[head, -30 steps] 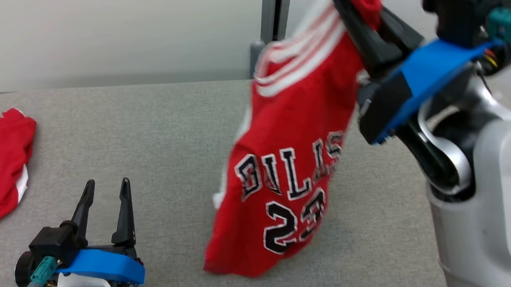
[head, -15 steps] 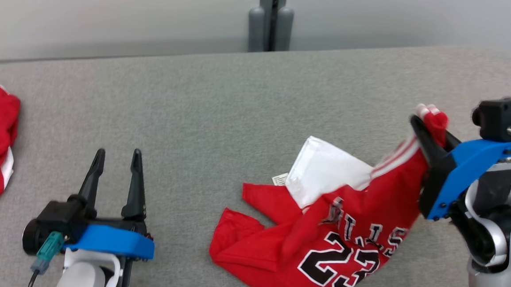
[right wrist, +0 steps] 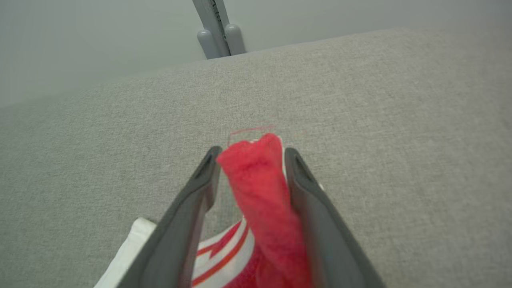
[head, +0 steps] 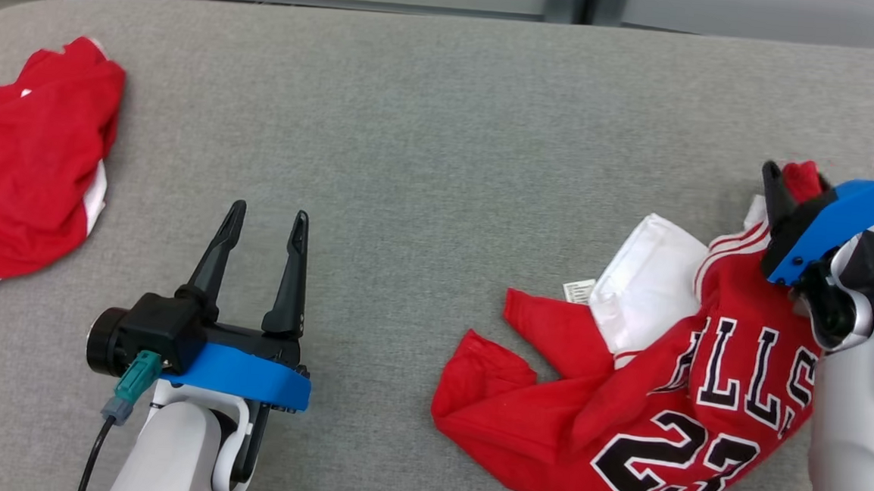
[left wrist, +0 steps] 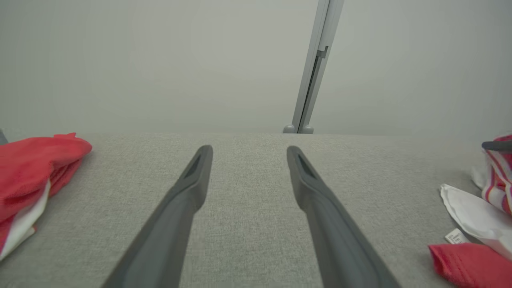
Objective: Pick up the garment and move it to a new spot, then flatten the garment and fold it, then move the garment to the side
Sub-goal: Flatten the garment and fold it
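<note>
- A second ago you had the red Bulls jersey (head: 670,411) dangling in the air from the pinched right gripper (right wrist: 250,156). Now it is down on the grey table (head: 427,161), and those fingers stand apart.
- A bunch of its red fabric stands between the parted fingers, leaning on one. The rest spreads from there toward the table's near edge.
- It lies crumpled, with the black 23 facing up and the white lining (head: 651,281) and a tag (head: 578,290) turned out.
- Your left gripper (head: 269,211) hovers spread wide, well apart from it.

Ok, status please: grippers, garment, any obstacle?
Left gripper open, empty. Right gripper open, jersey strap loose inside. Jersey crumpled on table. Second red garment far left.
</note>
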Controlling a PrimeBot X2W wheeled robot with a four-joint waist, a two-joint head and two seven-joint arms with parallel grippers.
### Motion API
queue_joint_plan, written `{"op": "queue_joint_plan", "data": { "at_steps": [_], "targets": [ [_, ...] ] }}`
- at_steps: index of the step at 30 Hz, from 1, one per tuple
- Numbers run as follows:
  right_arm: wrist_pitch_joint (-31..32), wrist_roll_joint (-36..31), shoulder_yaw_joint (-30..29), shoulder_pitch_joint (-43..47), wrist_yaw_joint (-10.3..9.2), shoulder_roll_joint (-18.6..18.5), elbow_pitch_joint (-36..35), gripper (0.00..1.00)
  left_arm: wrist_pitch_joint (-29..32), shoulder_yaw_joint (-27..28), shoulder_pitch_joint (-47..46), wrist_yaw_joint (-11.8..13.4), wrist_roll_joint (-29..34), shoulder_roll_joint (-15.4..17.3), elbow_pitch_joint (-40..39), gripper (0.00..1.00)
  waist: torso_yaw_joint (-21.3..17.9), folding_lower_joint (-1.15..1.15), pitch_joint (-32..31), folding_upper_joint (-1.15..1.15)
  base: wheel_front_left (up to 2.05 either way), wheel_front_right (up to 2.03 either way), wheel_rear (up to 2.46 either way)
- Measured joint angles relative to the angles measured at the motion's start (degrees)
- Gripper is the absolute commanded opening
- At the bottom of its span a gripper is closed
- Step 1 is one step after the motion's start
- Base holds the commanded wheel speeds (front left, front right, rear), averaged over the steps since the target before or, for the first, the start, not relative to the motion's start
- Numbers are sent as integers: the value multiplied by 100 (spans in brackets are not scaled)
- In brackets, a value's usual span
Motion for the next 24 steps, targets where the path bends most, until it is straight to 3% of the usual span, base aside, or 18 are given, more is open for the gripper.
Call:
{"op": "queue_joint_plan", "data": {
  "at_steps": [6, 10, 17, 20, 24],
  "targets": [
    [-881, -12, 636, 26, 0, -278, 170, 100, 0, 138, 80, 7, -5, 18, 58, 100, 0, 0, -146, 0, 0, 0, 0],
    [-780, 126, 1385, 570, 0, -485, -232, 100, 0, 283, 385, 53, -54, 88, 84, 100, -167, -1, -457, 0, 0, 0, 0],
    [341, 566, 2760, 1842, 1, -773, -2158, 100, -1, 390, 746, 109, -62, 118, 55, 100, -461, -2, -1032, 0, 0, 0, 0],
    [631, 687, 2918, 2364, 0, -810, -2905, 100, -1, 349, 834, 108, -49, 153, 67, 100, -562, -3, -1182, 0, 0, 0, 0],
    [431, 617, 2693, 2970, 0, -547, -3606, 100, -1, 321, 932, 108, -45, 188, 93, 100, -634, -2, -1279, 0, 0, 0, 0]
  ]
}}
